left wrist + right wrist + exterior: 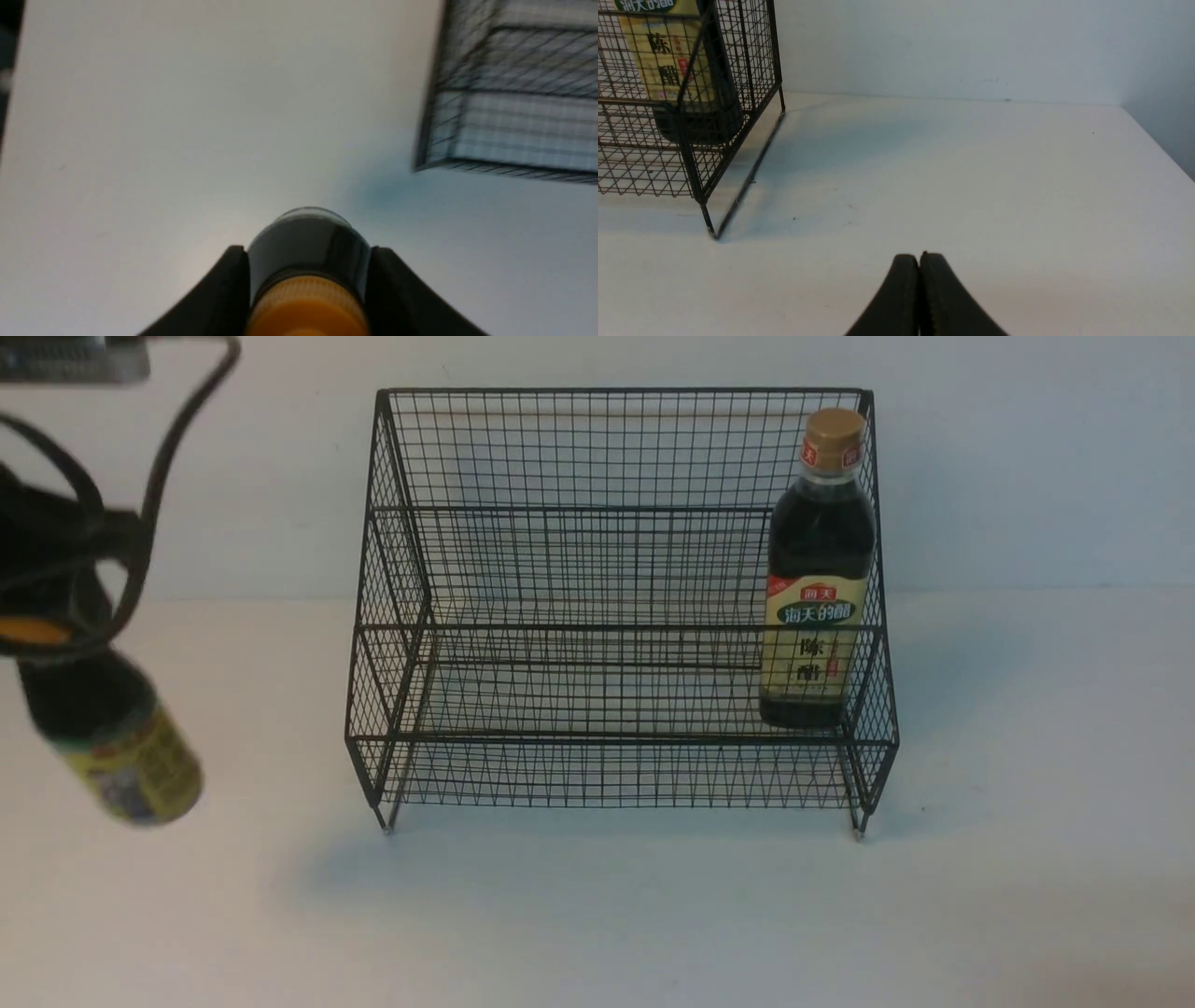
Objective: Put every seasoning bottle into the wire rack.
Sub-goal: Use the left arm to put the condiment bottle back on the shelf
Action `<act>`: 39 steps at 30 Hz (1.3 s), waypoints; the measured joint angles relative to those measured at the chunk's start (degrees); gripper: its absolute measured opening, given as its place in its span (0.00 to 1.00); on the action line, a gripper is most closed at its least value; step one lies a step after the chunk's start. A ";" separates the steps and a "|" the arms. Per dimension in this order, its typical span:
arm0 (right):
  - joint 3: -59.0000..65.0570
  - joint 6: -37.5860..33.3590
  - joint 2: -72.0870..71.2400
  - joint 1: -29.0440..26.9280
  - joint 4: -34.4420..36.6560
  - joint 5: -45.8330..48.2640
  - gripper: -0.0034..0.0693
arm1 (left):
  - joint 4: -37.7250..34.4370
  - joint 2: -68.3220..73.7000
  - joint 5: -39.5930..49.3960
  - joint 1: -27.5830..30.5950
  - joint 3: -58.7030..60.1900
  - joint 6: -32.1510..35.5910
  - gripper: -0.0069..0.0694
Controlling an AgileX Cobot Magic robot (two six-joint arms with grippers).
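1. Left gripper (308, 254): closed on the short bottle (117, 747). The two black fingers (224, 289) clamp the dark shoulder from opposite sides, just below the orange cap (306, 308).

2. Short bottle, orientation: the long axis is tilted, not vertical. In the front view the cap end points up and toward the robot's left. The base end points down and toward the robot's right. The yellow label faces the front camera. The bottle is blurred in this view. It sits at the robot's far left, well apart from the wire rack (616, 616) and outside it. In the left wrist view its shadow falls on the table (597, 915) apart from the base, so the bottle appears clear of the surface.

3. Right gripper (920, 261): fully closed, the two fingers pressed together with nothing between them. It hovers over bare table on the rack's right side.

4. Wire rack: stands on its small feet at the table centre, open front toward the robot.

5. Tall bottle (817, 579): inside the rack at its right end, just beside the right side wall. The base rests on the lower front tier. The long axis is vertical, the tan cap (834, 429) points up, and the cream-green label faces the robot.

6. Behind the rack: a plain wall (1027, 476). A black cable (177, 429) loops down around the left gripper.
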 joint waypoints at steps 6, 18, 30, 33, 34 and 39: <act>0.00 0.00 0.00 0.00 0.00 0.00 0.03 | -15.51 3.60 0.09 0.00 -10.60 3.88 0.47; 0.00 0.00 0.00 0.00 0.00 0.00 0.03 | -19.81 19.14 -0.64 -4.10 -27.27 4.37 0.47; 0.00 0.00 0.00 0.00 0.00 0.00 0.03 | -5.07 28.66 -9.33 -9.70 -28.69 4.56 0.47; 0.00 0.00 0.00 0.00 0.00 0.00 0.03 | -5.09 29.15 -10.05 -10.34 -28.69 4.56 0.47; 0.00 0.00 0.00 0.00 0.00 0.00 0.03 | -5.09 29.22 -10.11 -10.51 -28.69 4.56 0.47; 0.00 0.07 0.00 0.00 0.00 0.00 0.03 | -4.50 30.36 -10.65 -10.83 -28.75 5.59 0.47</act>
